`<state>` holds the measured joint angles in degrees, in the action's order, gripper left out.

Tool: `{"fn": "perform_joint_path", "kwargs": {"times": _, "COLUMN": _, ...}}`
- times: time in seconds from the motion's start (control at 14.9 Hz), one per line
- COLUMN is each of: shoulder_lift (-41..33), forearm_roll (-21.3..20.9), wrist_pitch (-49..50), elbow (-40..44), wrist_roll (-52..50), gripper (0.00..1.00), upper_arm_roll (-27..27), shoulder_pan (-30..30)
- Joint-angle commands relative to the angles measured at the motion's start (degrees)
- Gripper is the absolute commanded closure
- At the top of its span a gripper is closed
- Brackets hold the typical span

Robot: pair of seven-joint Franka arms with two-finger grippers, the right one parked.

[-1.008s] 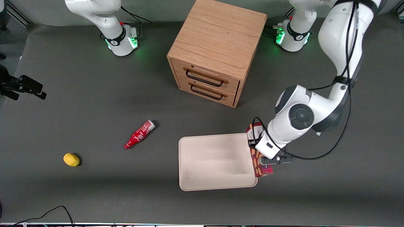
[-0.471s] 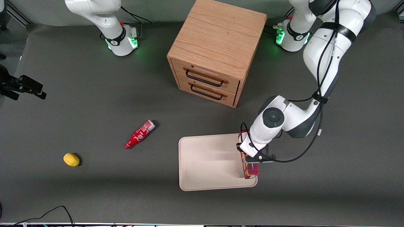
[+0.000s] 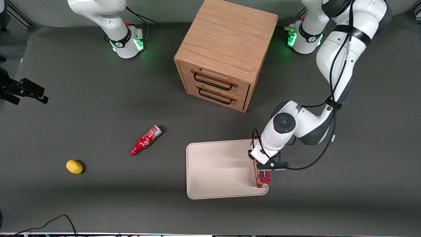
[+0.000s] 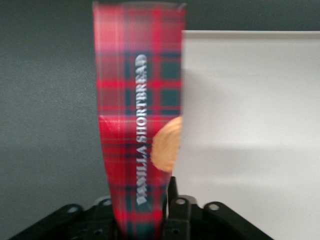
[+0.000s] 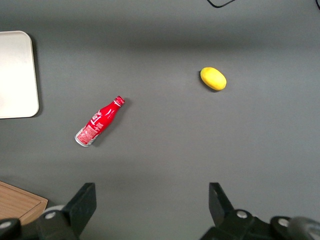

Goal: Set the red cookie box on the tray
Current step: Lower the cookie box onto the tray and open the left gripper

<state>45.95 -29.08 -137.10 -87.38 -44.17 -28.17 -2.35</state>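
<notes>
Red plaid box point(image 3: 263, 176) is pinched in the hand point(image 3: 267, 166), which has come down at the tray's point(image 3: 217, 171) 3 o'clock rim. Just needs releasing.

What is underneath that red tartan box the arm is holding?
Under the slim red-tartan cookie box, gripped by the left arm's gripper, lies the rim of the large cream-white tray toward the working arm's end. Whether the box touches it is hidden by the box and wrist.
</notes>
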Motion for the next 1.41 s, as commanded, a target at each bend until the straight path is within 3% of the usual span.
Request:
{"fn": "perform_joint_path", "kwargs": {"times": 0.0, "shoulder_lift": -0.16, "forearm_roll": -1.6, "wrist_pitch": -0.98, "elbow": -0.42, "wrist_roll": -1.8, "gripper": 0.11, "upper_arm_roll": 0.05, "shoulder_pan": -0.02}}
{"fn": "perform_joint_path", "kwargs": {"times": 0.13, "shoulder_lift": -0.42, "forearm_roll": -1.6, "wrist_pitch": -0.81, "elbow": -0.42, "wrist_roll": -1.89, "gripper": 0.0, "upper_arm_roll": 0.05, "shoulder_pan": 0.07}}
{"fn": "perform_joint_path", "kwargs": {"times": 0.54, "shoulder_lift": -8.4, "forearm_roll": 0.59, "wrist_pitch": 11.65, "elbow": -0.25, "wrist_roll": -2.15, "gripper": 0.0, "upper_arm_roll": -1.27, "shoulder_pan": 1.12}}
{"fn": "perform_joint_path", "kwargs": {"times": 0.81, "shoulder_lift": -19.82, "forearm_roll": 13.05, "wrist_pitch": 24.29, "elbow": 0.89, "wrist_roll": 7.05, "gripper": 0.0, "upper_arm_roll": -0.14, "shoulder_pan": 2.17}}
{"fn": "perform_joint_path", "kwargs": {"times": 1.01, "shoulder_lift": -27.21, "forearm_roll": 18.6, "wrist_pitch": 38.97, "elbow": 3.61, "wrist_roll": 15.3, "gripper": 0.0, "upper_arm_roll": 3.9, "shoulder_pan": 2.44}}
{"fn": "perform_joint_path", "kwargs": {"times": 1.21, "shoulder_lift": -35.38, "forearm_roll": 27.99, "wrist_pitch": 48.21, "elbow": 4.67, "wrist_roll": 29.09, "gripper": 0.0, "upper_arm_roll": 13.99, "shoulder_pan": 2.44}}
{"fn": "perform_joint_path", "kwargs": {"times": 1.34, "shoulder_lift": -39.87, "forearm_roll": 30.13, "wrist_pitch": 53.4, "elbow": 4.24, "wrist_roll": 36.92, "gripper": 0.0, "upper_arm_roll": 19.54, "shoulder_pan": 2.35}}
